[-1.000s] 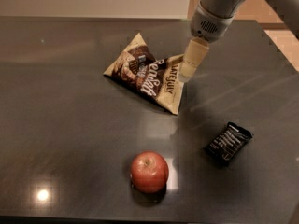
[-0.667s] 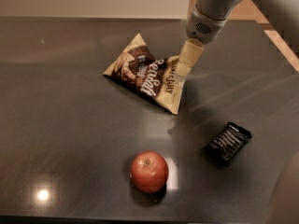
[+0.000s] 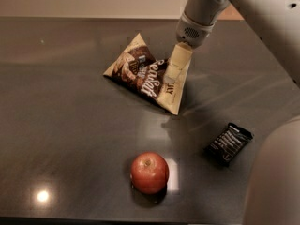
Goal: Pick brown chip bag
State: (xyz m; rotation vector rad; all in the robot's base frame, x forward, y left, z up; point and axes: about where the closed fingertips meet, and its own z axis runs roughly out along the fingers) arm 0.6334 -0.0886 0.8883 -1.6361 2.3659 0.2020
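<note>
Here, hand (image 3: 170, 77) at right edge of brown chip bag (image 3: 138, 72), open or closed unclear.

**Light grey robot arm (image 3: 255, 11) reaching down from top right, pale cream plastic gripper (image 3: 173, 76) low at upper centre**

One arm only. It enters at the top right corner and slants down and to the left. Thick smooth link, small dark hole in its shell near the right edge. It ends in a round grey wrist collar (image 3: 193, 31) with a dotted grille patch facing the camera. The gripper hangs below the collar, pointing down and slightly left, tilted off vertical. Its tip is above the dark glossy worktop (image 3: 70, 125), not touching it. A blurred grey rounded robot part (image 3: 276, 177) fills the bottom right corner, close to the camera. Cannot tell which part it is.
</note>
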